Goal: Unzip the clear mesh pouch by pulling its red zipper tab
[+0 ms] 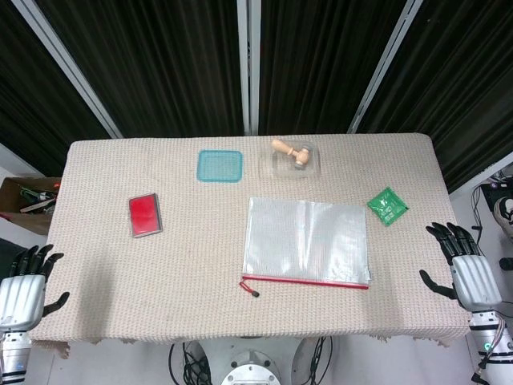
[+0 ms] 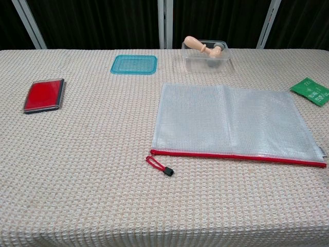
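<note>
1. The clear mesh pouch (image 1: 306, 241) lies flat on the bench (image 1: 104, 265), right of centre, its red zipper (image 1: 309, 281) running left-right along the near edge.
2. The red zipper tab (image 1: 249, 288) trails off the zipper's left end.
3. The right robot hand (image 1: 463, 269) is nearer the pouch; the left robot hand (image 1: 24, 285) is far; both are spread and empty.

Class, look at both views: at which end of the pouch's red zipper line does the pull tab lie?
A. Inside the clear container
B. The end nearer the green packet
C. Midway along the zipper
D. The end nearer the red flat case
D: the red zipper tab trails off the corner of the clear mesh pouch on the red flat case's side, far from the green packet.
</note>
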You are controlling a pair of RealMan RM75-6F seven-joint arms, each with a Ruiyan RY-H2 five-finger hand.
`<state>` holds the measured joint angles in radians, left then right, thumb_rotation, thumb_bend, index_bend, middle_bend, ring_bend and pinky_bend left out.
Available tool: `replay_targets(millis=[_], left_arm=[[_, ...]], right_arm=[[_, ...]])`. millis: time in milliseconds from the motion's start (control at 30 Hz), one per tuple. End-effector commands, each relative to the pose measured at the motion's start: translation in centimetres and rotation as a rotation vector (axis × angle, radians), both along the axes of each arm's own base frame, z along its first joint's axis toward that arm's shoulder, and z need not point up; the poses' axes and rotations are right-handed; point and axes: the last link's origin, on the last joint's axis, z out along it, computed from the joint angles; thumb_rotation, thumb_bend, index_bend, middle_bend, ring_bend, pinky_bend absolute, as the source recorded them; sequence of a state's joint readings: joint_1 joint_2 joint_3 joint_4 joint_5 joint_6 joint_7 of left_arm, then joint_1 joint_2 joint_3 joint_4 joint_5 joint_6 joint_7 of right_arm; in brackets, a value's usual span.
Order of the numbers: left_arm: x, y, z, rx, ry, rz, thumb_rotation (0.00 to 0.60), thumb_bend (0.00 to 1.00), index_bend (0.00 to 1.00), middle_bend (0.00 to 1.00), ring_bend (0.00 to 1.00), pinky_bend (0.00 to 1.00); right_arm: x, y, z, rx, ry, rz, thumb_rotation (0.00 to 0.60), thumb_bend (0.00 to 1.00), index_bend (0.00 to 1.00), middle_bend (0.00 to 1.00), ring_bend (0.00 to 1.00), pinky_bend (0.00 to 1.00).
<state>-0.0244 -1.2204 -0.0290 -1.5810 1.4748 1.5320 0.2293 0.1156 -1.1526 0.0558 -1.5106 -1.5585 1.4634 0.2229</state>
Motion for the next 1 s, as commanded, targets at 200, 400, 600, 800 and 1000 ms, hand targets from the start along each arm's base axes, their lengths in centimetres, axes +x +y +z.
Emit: replay_targets(millis=[200, 400, 600, 800, 1000], left_arm=[[0.1, -0.4, 0.0, -0.001, -0.003, 0.001, 0.600, 0.14, 0.25, 0.12, 0.08, 0.13], [0.3, -0.8, 0.1, 0.005, -0.012, -0.012, 0.600, 0.14, 0.25, 0.12, 0.08, 0.13], [0.5, -1.1, 0.0, 0.004, -0.021, -0.025, 0.600, 0.14, 0.25, 0.12, 0.08, 0.13], [0.3, -1.3, -0.2, -0.004, -0.031, -0.018, 0.600, 0.14, 0.25, 0.12, 0.08, 0.13], [0.0, -1.2, -0.5, -0.013, -0.040, -0.009, 0.600, 0.14, 0.25, 0.12, 0.08, 0.13]], right_arm=[[0.8, -0.5, -0.4, 0.023, 0.007, 0.050, 0.600, 0.20, 0.11, 0.09, 0.00, 0.00], [2.8, -1.3, -1.5, 0.083, 0.024, 0.162, 0.600, 0.20, 0.11, 0.09, 0.00, 0.00], [7.0, -3.3, -4.8, 0.217, 0.031, 0.343, 0.600, 0.21, 0.11, 0.12, 0.00, 0.00], [12.2, -5.8, -9.5, 0.396, 0.083, 0.522, 0.600, 0.21, 0.14, 0.13, 0.00, 0.00], [17.1, -8.1, -14.6, 0.527, 0.196, 0.667, 0.600, 0.17, 0.23, 0.15, 0.00, 0.00]])
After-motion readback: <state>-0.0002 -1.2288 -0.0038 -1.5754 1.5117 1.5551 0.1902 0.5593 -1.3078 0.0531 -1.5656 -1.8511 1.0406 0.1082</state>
